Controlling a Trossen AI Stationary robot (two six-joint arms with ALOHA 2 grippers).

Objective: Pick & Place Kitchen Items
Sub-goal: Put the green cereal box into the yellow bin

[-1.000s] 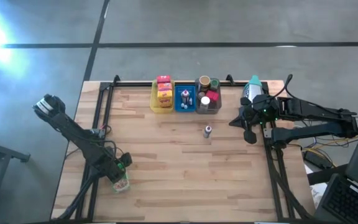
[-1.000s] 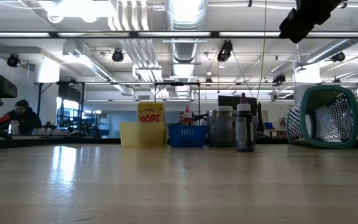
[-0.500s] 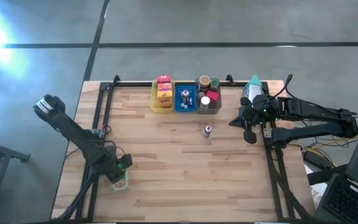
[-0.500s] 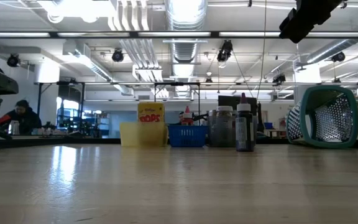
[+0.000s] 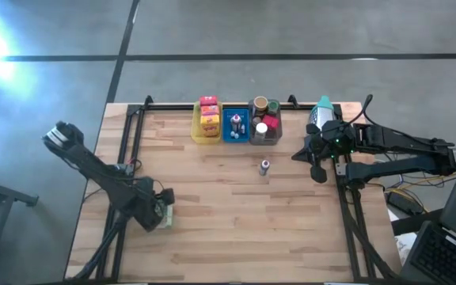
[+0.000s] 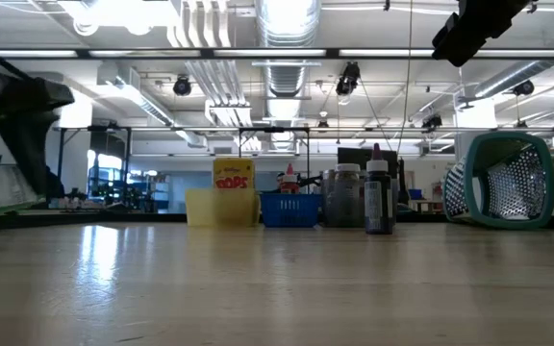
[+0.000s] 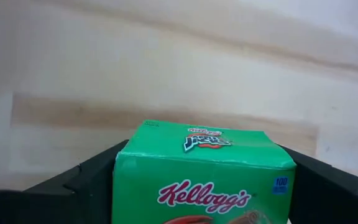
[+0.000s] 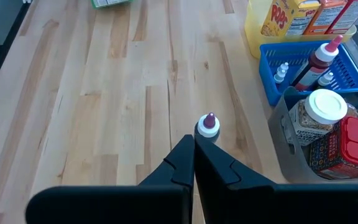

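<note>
My left gripper [image 5: 161, 215] is over the table's near left part, shut on a green Kellogg's cereal box [image 7: 204, 180]. In the low view the left arm [image 6: 17, 106] shows at the picture's left. A slim dark bottle [image 5: 265, 167] with a white collar stands upright on its base mid-table, also in the right wrist view [image 8: 208, 124]. My right gripper [image 5: 317, 165] waits shut at the table's right side, to the right of the bottle. More snack boxes, bottles and jars sit in the trays at the far edge. My left gripper pinches the green cereal box between its two fingers, one finger [image 7: 92, 180] on each narrow side [image 7: 124, 186]. The box's printed front faces the wrist camera. Its underside does not show, so I cannot tell whether it is off the wood.
A yellow tray [image 5: 197, 127], a blue tray [image 5: 227, 127] and a grey tray [image 5: 253, 133] stand side by side at the far edge. A teal mesh basket [image 5: 321, 113] lies on its side at the far right. Open wood lies between the left gripper and the bottle.
My left gripper has moved with the green box toward the table's far edge and a little to the right, and has turned about. In the low view the left arm now looms large at the picture's left. My right arm and the bottle have kept still.
</note>
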